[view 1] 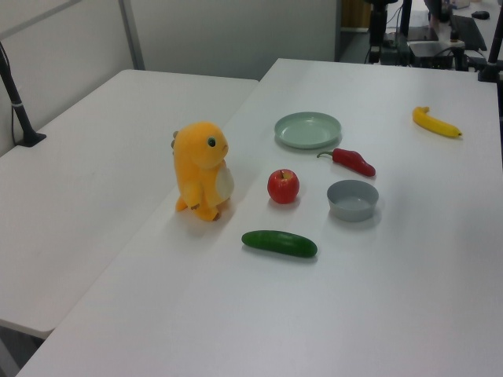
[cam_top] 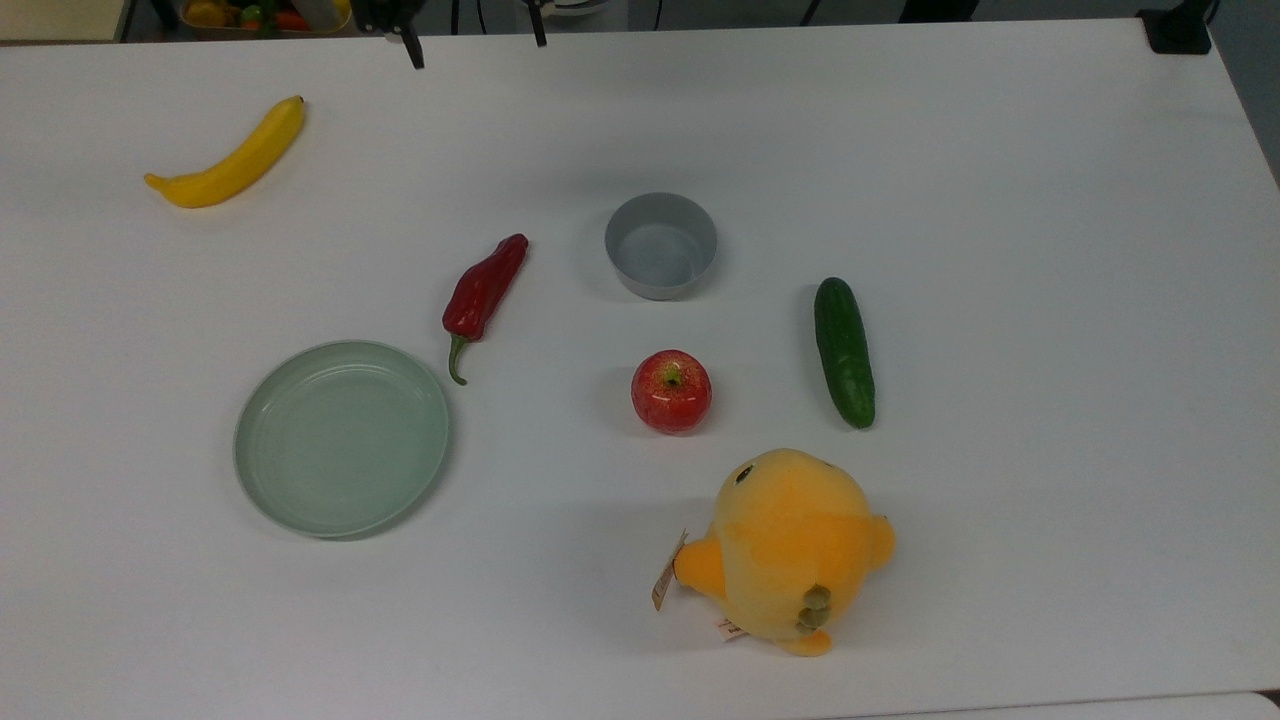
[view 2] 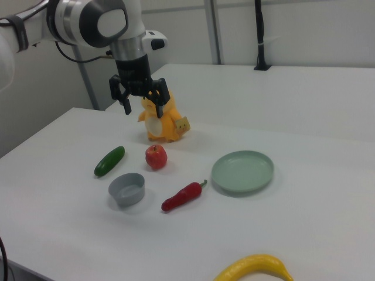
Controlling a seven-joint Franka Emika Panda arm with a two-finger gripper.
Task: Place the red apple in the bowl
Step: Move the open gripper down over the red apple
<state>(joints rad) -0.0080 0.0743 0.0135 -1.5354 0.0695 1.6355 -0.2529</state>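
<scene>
The red apple (cam_top: 671, 391) (view 1: 283, 186) (view 2: 156, 157) sits on the white table, stem dimple up. The grey bowl (cam_top: 661, 245) (view 1: 352, 199) (view 2: 126, 188) stands empty just beyond it in the top view, a short gap between them. My gripper (view 2: 145, 106) hangs open with nothing in it, high above the table. In the right view it is up and to the left of the apple, in front of the plush toy. In the top view the gripper (cam_top: 480, 50) shows as two dark fingertips (cam_top: 416, 58) at the upper edge, far from the apple and the bowl.
Around the apple lie a cucumber (cam_top: 844, 351), a dark-red chili pepper (cam_top: 483, 290), a pale-green plate (cam_top: 342, 437) and an orange plush toy (cam_top: 790, 550). A banana (cam_top: 235, 158) lies at the top view's upper left. A second table (view 1: 86, 181) adjoins.
</scene>
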